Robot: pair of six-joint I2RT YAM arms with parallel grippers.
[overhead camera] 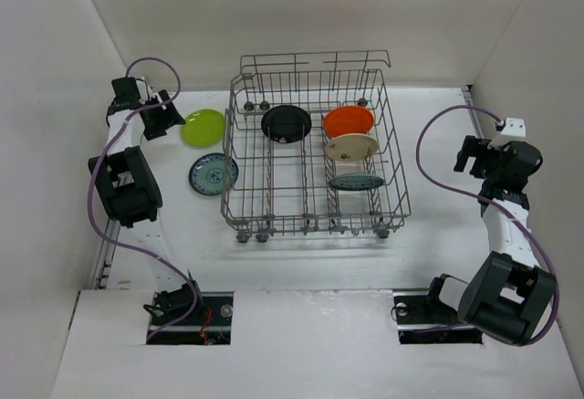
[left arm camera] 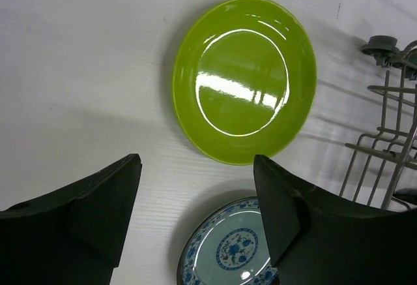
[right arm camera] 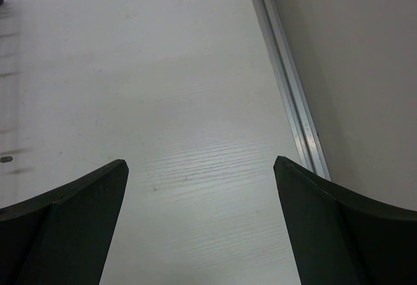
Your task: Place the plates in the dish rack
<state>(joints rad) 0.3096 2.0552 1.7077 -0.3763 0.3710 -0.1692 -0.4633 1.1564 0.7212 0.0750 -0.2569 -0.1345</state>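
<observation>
Four plates lean among the tines of the grey wire dish rack (overhead camera: 306, 216) at the middle of the table (overhead camera: 301, 262), its tall back wall on the far side: a black plate (overhead camera: 286, 123), orange plate (overhead camera: 349, 121), cream plate (overhead camera: 352, 148) and teal plate (overhead camera: 356, 182). Left of it, the lime green plate (left arm camera: 244, 79) and a teal patterned plate (overhead camera: 213, 173) lie flat, face up. The left end effector (left arm camera: 197, 161) hovers by the lime one, released and empty. The right end effector (right arm camera: 201, 164), also released, hangs over the table's right side.
</observation>
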